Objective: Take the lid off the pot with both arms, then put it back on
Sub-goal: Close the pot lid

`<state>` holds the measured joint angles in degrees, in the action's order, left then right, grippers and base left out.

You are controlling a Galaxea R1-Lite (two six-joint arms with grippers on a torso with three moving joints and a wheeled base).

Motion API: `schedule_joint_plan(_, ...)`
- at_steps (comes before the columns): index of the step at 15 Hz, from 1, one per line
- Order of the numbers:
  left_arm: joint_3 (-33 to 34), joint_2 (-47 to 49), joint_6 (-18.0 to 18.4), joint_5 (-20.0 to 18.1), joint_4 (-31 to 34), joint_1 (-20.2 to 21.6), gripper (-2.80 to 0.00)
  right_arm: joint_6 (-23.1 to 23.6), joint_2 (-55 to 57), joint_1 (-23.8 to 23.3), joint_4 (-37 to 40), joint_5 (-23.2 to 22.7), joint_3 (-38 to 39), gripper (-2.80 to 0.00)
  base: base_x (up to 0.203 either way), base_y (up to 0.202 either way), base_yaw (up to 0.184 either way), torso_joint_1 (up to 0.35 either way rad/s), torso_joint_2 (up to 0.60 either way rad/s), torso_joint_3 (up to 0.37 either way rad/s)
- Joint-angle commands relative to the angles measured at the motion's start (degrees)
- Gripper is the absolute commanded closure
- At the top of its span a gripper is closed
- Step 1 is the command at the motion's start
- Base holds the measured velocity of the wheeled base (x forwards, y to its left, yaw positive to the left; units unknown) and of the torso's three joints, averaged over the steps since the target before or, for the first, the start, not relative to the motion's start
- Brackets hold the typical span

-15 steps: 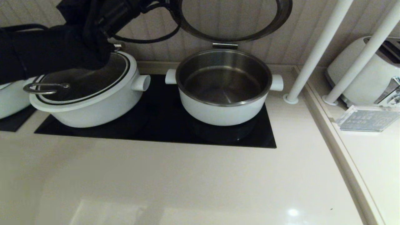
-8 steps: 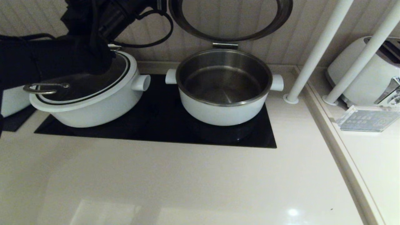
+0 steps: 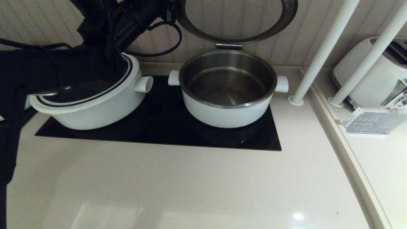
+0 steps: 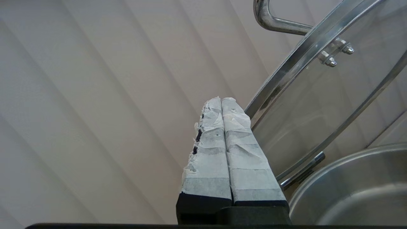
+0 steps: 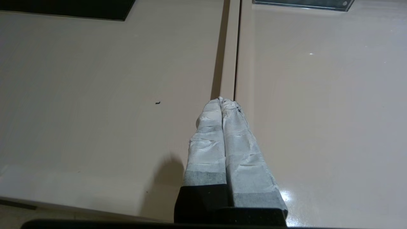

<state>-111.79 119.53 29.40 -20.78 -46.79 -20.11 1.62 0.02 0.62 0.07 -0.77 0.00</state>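
Beside my closed left hand (image 4: pixel 222 101), the glass lid (image 4: pixel 321 105) stands propped above the pot (image 3: pixel 227 89); my closed right hand (image 5: pixel 221 101) hovers over the worktop (image 5: pixel 95 79).

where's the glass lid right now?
In the head view, the glass lid stands upright against the back wall behind the open right pot, with the shut left gripper beside its rim.

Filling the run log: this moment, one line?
lid: upright behind pot | pot: open | left gripper: shut, beside lid rim | right gripper: shut, over counter
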Motion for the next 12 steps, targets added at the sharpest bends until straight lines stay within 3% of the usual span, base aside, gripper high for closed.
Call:
schedule_joint_plan(1, 0.17, -0.26, 0.13, -0.13, 0.29, -0.35, 0.00, 0.05, -0.02, -0.01, 0.01, -0.02, 0.00, 0.00, 0.000, 0.000, 0.000, 0.000, 0.00, 0.000)
schedule_joint_plan(12, 1.60, -6.19, 2.72, 0.04, 6.44, -5.34, 0.00, 0.05, -0.02, 0.03, 0.01, -0.02, 0.00, 0.00, 0.000, 0.000, 0.000, 0.000, 0.00, 0.000)
